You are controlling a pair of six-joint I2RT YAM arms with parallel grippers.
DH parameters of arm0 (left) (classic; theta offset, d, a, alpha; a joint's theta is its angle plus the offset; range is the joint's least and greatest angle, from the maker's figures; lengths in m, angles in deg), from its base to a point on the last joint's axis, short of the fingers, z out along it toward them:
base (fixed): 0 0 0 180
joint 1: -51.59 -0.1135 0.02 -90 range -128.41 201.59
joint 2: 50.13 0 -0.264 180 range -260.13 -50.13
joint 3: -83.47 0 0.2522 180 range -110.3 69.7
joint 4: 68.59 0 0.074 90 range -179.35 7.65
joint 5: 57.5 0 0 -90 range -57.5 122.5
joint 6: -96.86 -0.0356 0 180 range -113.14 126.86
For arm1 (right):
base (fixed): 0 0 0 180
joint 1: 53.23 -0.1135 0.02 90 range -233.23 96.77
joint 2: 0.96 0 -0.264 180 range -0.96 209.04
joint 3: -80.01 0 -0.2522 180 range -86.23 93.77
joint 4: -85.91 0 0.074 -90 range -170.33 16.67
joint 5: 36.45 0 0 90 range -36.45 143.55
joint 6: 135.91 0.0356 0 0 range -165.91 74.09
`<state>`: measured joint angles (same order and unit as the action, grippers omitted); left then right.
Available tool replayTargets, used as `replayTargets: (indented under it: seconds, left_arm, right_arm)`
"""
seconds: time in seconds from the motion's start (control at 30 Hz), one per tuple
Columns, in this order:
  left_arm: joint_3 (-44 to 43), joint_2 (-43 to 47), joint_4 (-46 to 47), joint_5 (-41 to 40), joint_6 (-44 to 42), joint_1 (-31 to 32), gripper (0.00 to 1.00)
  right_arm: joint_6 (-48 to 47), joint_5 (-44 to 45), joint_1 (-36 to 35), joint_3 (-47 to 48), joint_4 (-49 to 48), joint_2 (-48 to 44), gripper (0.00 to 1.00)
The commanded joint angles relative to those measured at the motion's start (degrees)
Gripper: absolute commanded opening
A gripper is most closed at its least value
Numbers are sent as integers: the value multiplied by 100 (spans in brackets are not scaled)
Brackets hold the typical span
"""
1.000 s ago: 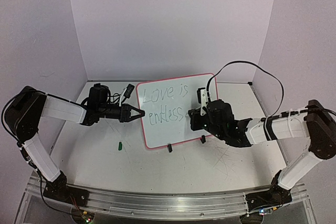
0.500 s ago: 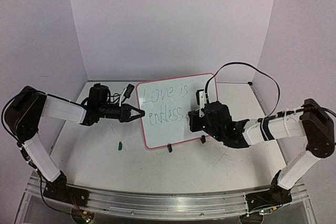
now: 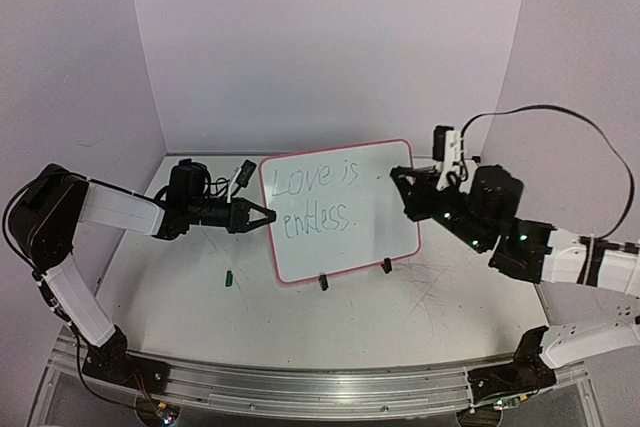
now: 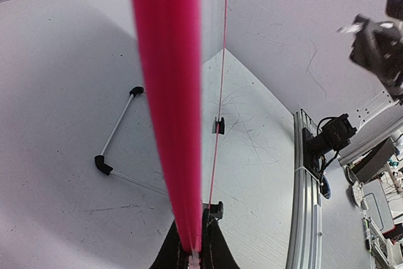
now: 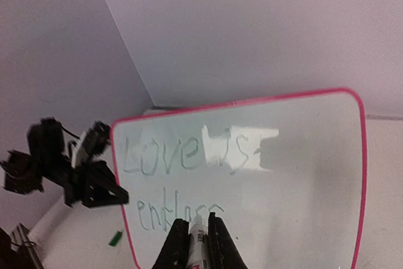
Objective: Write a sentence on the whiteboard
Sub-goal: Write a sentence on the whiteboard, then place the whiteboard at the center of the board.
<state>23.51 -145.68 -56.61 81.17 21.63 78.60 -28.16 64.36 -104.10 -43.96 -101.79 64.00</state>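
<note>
The whiteboard (image 3: 385,222) stands upright on two black clip feet, pink-red frame around it. The sentence (image 3: 318,199) in thin dark-green handwriting reads "Love is endless." on two lines. My left gripper (image 3: 268,217) is shut on the board's left frame edge (image 4: 167,92). My right gripper (image 3: 408,187) is shut on a white marker (image 5: 199,239), tip pointing at the board, and hangs off the board's right edge, apart from it. In the right wrist view the board (image 5: 302,174) and the sentence (image 5: 179,159) lie ahead of the gripper (image 5: 198,225).
A small green marker cap (image 3: 228,277) lies on the table left of the board and in front of it. Pale walls enclose the table at the back and both sides. A thin rod with black ends (image 4: 116,131) lies behind the board.
My right gripper, holding the marker, has left the board's face and moved up and to the right. The whole second line now shows. The left gripper and the board have not moved.
</note>
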Motion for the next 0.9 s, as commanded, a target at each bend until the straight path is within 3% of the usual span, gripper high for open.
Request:
replayTargets:
  seconds: [0.0, 0.07, 0.2, 0.5, 0.6, 0.73, 0.87]
  left_arm:
    - [-157, -1, -161, -623, -365, -20, 6]
    - [-132, 75, -186, -658, -396, -17, 13]
    - [-127, 207, -212, -761, -448, -20, 35]
    - [14, 1157, -357, -1127, -254, -20, 49]
    - [464, 1891, -411, -1634, 205, -19, 70]
    - [1176, 3013, -1004, -2658, 1062, -25, 76]
    - [1194, 3566, -2699, -3549, 2118, -21, 72]
  right_arm:
    - [-278, 184, 105, 209, 1058, -503, 0]
    - [-345, 456, 121, 220, 1336, -700, 0]
    - [-487, 644, 130, 228, 1467, -986, 0]
    - [-761, 692, 124, 220, 1513, -1062, 0]
    - [-887, 761, 123, 186, 1447, -1068, 0]
    - [-940, 809, 127, 229, 1409, -901, 0]
    - [-974, 592, 130, 304, 1406, -726, 0]
